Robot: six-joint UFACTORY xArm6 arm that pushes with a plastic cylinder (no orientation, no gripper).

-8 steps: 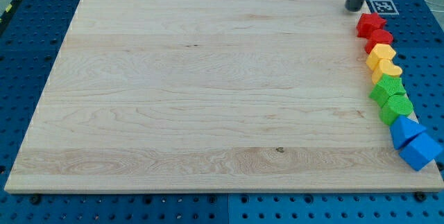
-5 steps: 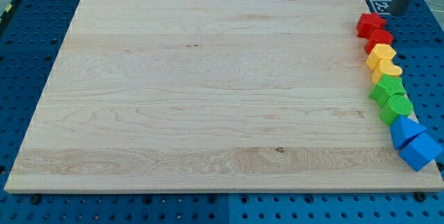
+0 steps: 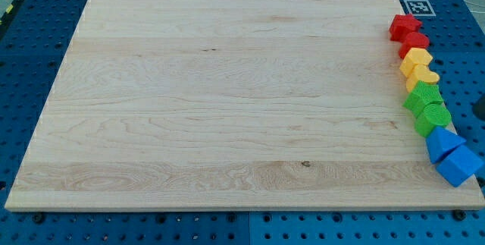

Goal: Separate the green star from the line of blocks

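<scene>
Waiting in the line at the board's 3 o'clock edge, the green star (image 3: 423,95) is being left untouched.

It is being hemmed by a yellow block (image 3: 422,73) at 12 o'clock and a green block (image 3: 433,117) at 6 o'clock; only part of the tip is being shown, at the view's right edge, so its state cannot be told.

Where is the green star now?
The green star lies at the view's right edge of the wooden board, in the line of blocks, just below the yellow heart and above another green block.
</scene>
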